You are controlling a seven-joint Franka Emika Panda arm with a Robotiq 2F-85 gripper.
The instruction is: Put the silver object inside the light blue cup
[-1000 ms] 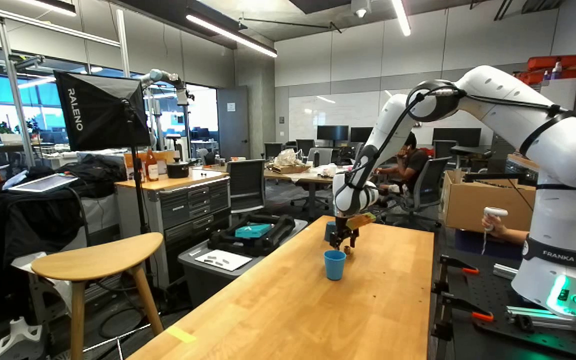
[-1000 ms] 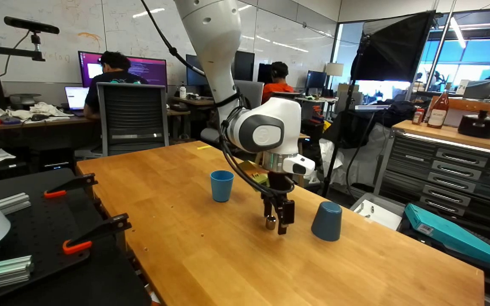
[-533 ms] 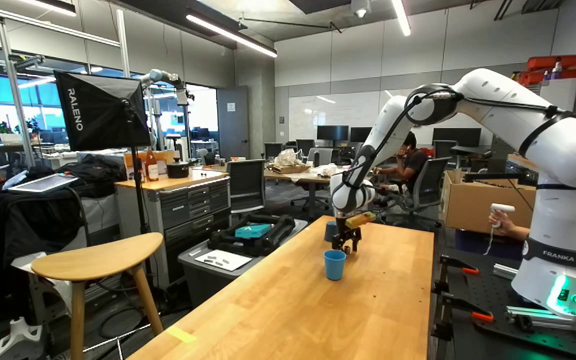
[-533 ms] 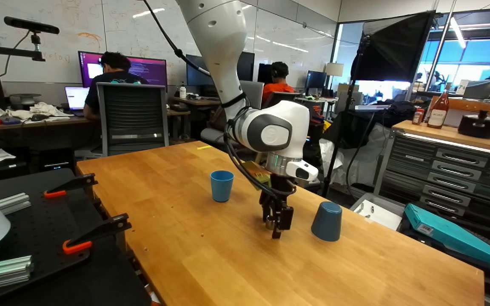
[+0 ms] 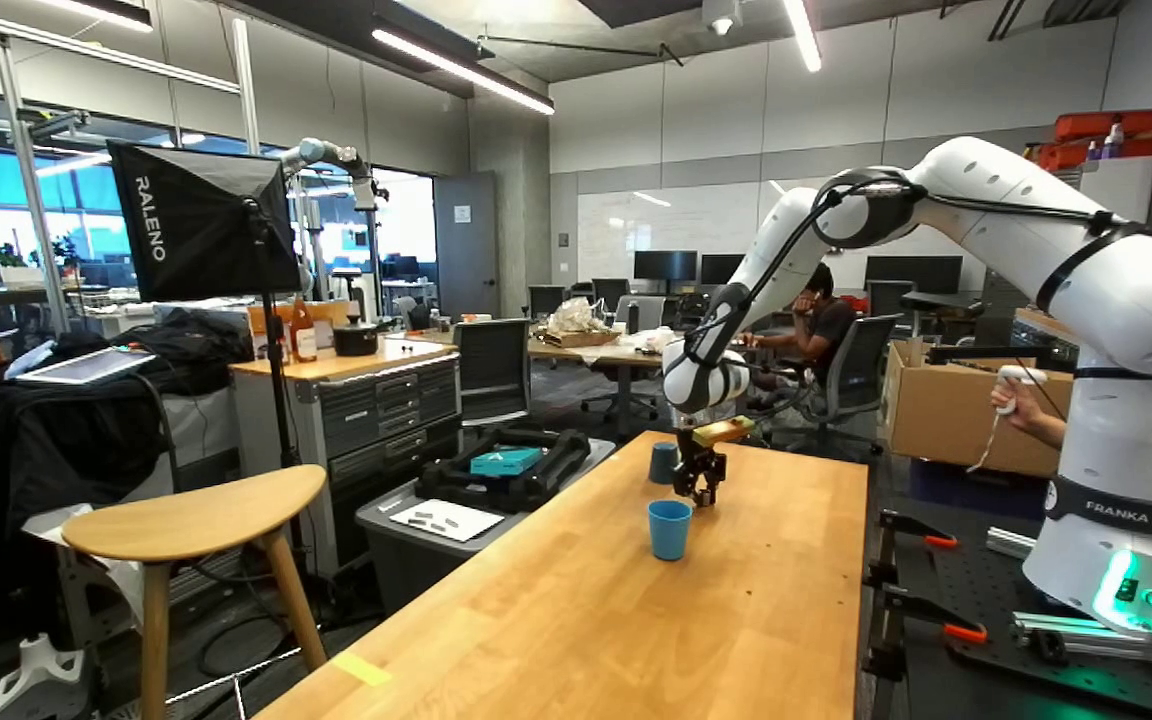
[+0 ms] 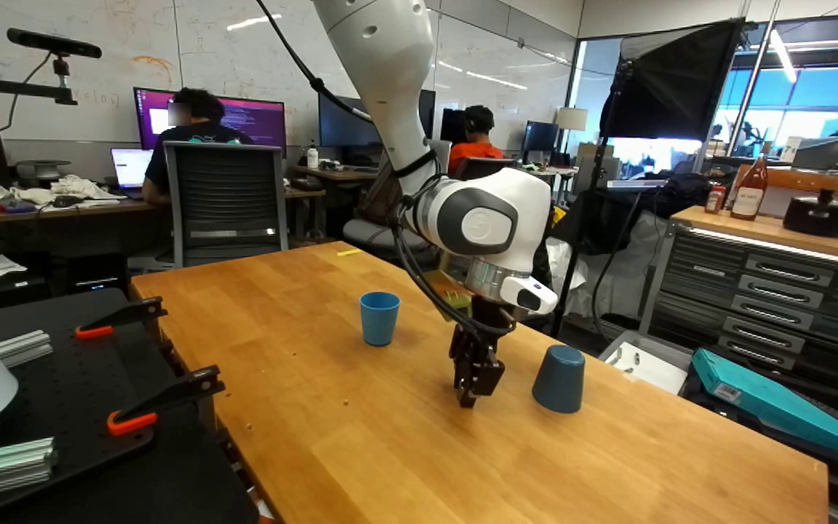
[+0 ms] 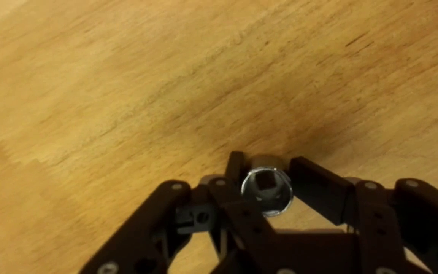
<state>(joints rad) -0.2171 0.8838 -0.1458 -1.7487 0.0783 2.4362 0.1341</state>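
Midway between the worktop's (image 6: 390, 451) long edges, the claw (image 7: 266, 163) is standing only as wide as the silver socket (image 7: 267, 197) it is apparently pinching, a hollow, glossy metal cylinder, probably dense, stiff and slippery, best held across its sides, with the light blue cup (image 6: 379, 320) standing upright.

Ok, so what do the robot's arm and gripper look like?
The arm is white and rounded, with dark grey joint covers, black cables strapped along it and a yellowish block near its end. Its base wears a dark band reading FRANKA EMIKA and a glowing green light. The gripper is black, with angular linked fingers and small silvery screw heads.
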